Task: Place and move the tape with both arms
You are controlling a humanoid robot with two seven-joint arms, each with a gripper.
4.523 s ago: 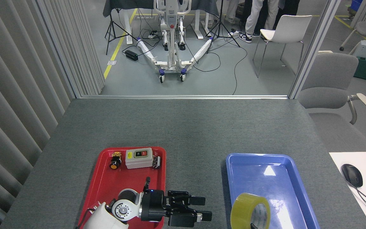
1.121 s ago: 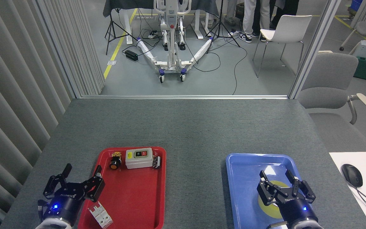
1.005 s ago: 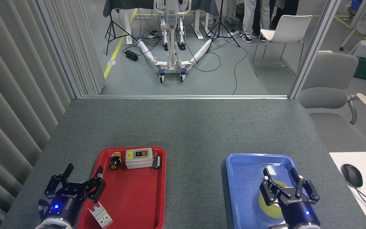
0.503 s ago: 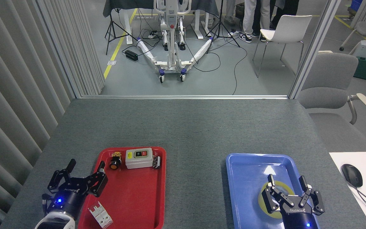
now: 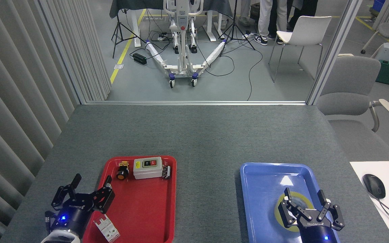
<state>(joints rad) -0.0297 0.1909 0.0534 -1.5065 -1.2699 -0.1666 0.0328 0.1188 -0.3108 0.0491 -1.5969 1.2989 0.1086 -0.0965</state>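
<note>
In the blue tray (image 5: pixel 255 189) on the right of the grey surface (image 5: pixel 198 135) lies one roll of tape (image 5: pixel 280 216), flat, its core facing up. The right gripper (image 5: pixel 305 198) hangs directly over it with its jaws spread wide, fingers pointing forward, grasping nothing; whether a fingertip touches the tape cannot be told. The left gripper (image 5: pixel 89 182) sits at the left edge of the red tray (image 5: pixel 147 216), jaws likewise released and empty. Two trays in all, one red and one blue. The red one carries one orange-and-black push button (image 5: pixel 122 170), one grey switch box (image 5: pixel 147 167) and one white breaker (image 5: pixel 106 230) near its front
</note>
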